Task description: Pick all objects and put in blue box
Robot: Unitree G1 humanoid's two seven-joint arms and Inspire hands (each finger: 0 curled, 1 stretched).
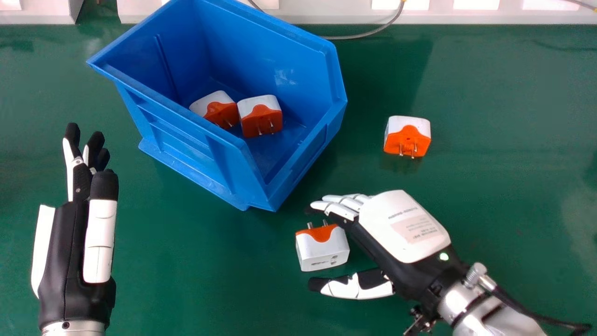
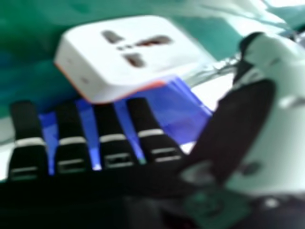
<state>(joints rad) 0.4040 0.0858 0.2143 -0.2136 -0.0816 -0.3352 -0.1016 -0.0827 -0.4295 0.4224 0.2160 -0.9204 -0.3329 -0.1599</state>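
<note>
Left of the blue box (image 1: 186,149) is the relaxed left hand (image 1: 71,252), and near the box's closest corner the right hand (image 1: 401,228), fingers and thumb apart, one adapter (image 1: 321,252) between, probably light, hard, slippery, better pinched by flat sides.

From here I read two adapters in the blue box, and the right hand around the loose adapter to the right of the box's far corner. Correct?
Not quite: the head view shows the right hand around the nearer loose adapter, its fingers and thumb either side. Two adapters in the blue box is right.
</note>
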